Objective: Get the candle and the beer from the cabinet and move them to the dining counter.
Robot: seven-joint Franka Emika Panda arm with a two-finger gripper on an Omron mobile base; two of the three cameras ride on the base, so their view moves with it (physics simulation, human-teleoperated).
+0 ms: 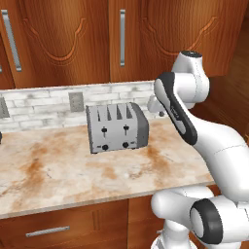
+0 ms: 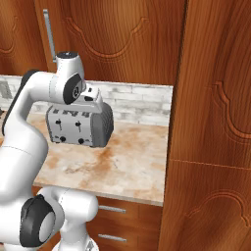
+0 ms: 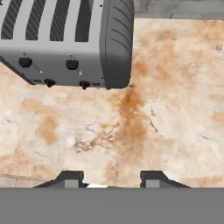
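Observation:
The cabinet (image 1: 68, 39) hangs over the counter with its carved reddish-brown doors closed; silver bar handles (image 1: 122, 37) run down them. It appears again as the cabinet (image 2: 112, 39) in the right base view. The candle and the beer are hidden. The dining counter is out of view. My gripper (image 3: 111, 178) is open, nothing between its fingertips (image 3: 70, 177), and points down at the marble in front of a toaster. The hand (image 2: 92, 96) hovers in front of the toaster's right end.
A grey four-slot toaster (image 1: 116, 127) stands on the narrow marble counter (image 1: 58, 170) before a brick backsplash with an outlet (image 1: 75, 101). A tall wooden panel (image 2: 211, 122) walls off the counter's right end. Drawers (image 1: 46, 231) sit below.

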